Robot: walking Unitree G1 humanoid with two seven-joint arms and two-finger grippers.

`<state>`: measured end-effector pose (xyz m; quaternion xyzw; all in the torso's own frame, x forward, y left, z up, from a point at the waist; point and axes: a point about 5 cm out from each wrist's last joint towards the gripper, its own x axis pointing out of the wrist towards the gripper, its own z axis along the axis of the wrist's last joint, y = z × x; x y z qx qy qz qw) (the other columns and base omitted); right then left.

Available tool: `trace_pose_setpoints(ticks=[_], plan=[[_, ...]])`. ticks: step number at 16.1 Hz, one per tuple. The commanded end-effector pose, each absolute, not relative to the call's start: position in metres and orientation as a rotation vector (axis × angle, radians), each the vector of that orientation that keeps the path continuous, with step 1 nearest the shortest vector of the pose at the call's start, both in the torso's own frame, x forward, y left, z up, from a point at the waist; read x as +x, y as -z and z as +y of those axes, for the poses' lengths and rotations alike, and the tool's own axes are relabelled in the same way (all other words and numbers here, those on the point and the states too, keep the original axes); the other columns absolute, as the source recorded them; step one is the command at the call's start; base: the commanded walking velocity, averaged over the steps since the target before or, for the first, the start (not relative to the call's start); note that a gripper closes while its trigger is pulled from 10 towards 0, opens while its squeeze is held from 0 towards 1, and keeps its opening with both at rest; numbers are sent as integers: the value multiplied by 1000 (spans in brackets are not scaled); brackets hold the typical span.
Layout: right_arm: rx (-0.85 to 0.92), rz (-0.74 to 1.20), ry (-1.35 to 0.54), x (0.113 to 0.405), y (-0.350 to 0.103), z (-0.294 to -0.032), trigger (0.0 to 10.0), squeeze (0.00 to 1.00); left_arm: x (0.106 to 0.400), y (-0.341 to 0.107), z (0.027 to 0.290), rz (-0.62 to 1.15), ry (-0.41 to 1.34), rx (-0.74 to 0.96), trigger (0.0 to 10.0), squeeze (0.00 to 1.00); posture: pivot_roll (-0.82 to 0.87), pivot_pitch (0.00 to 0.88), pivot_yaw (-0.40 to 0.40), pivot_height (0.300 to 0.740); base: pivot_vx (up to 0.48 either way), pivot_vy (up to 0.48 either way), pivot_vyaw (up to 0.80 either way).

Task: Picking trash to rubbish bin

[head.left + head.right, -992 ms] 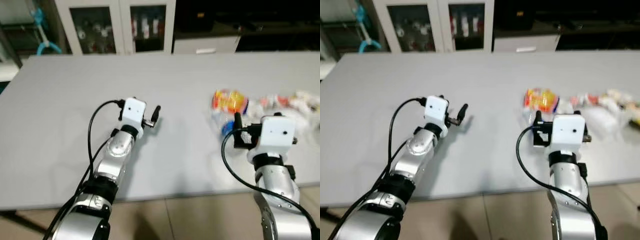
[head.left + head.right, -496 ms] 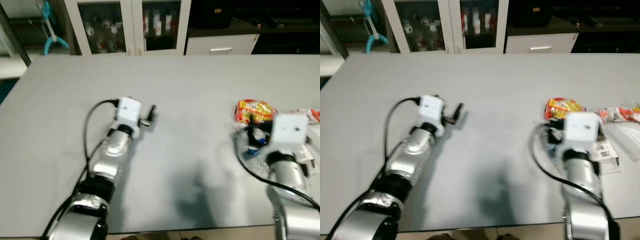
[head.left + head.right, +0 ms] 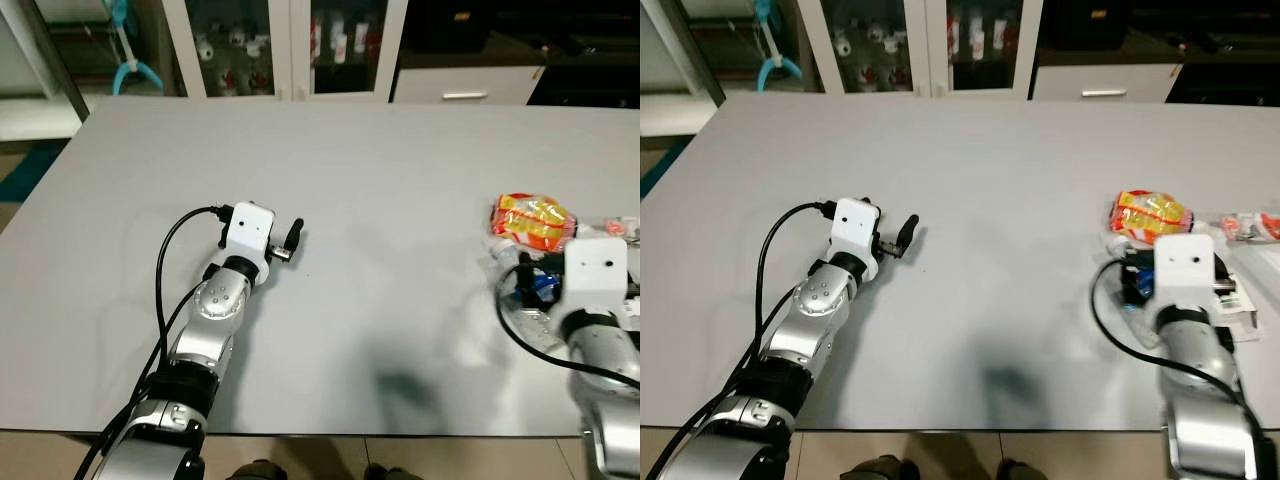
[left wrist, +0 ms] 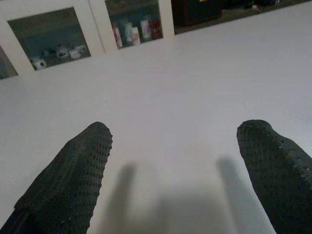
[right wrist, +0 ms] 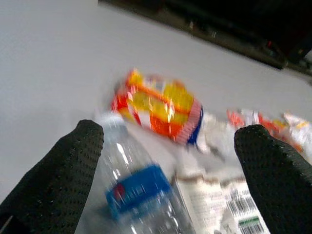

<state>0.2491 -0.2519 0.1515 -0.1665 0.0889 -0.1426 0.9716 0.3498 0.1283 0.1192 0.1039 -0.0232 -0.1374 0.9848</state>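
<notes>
Trash lies at the right end of the grey table (image 3: 380, 150): an orange and yellow snack bag (image 3: 532, 221), a clear plastic bottle with a blue label (image 5: 141, 195), white barcode wrappers (image 5: 234, 204) and a red-white wrapper (image 3: 1250, 225). My right gripper (image 5: 171, 129) is open, low over the table. The bottle lies between its fingers (image 5: 73, 165), and the snack bag is just beyond it. Farther left, my left gripper (image 4: 176, 127) is open above bare table with nothing in it, its fingers (image 3: 291, 238) pointing away from me.
Glass-door cabinets (image 3: 300, 40) and a white drawer unit (image 3: 465, 85) stand behind the table. A blue object (image 3: 130, 60) is at the back left. The table's near edge (image 3: 350, 435) runs just in front of me, with floor below.
The whole picture has shifted as the camera moved, so the table sits lower and fuller in view. My right gripper has moved down and across to the bottle. The left arm has moved across and lower.
</notes>
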Motion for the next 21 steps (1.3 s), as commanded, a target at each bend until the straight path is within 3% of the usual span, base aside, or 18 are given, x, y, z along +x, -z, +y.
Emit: trace_pose_setpoints(ticks=[1, 7, 14, 21], plan=[[-325, 221, 300, 249, -149, -263, 10000, 0, 349, -121, 129, -44, 293, 227, 10000, 0, 125, 183, 11, 740, 0, 0, 0], [-309, 311, 247, 255, -137, -287, 10000, 0, 346, -122, 134, -28, 301, 250, 10000, 0, 139, 206, 20, 740, 0, 0, 0], [-210, 404, 205, 252, -112, -293, 10000, 0, 345, -122, 138, -15, 287, 257, 10000, 0, 157, 201, 16, 740, 0, 0, 0], [-101, 380, 259, 253, -103, -296, 10000, 0, 345, -120, 135, 0, 303, 255, 10000, 0, 153, 189, 18, 740, 0, 0, 0]])
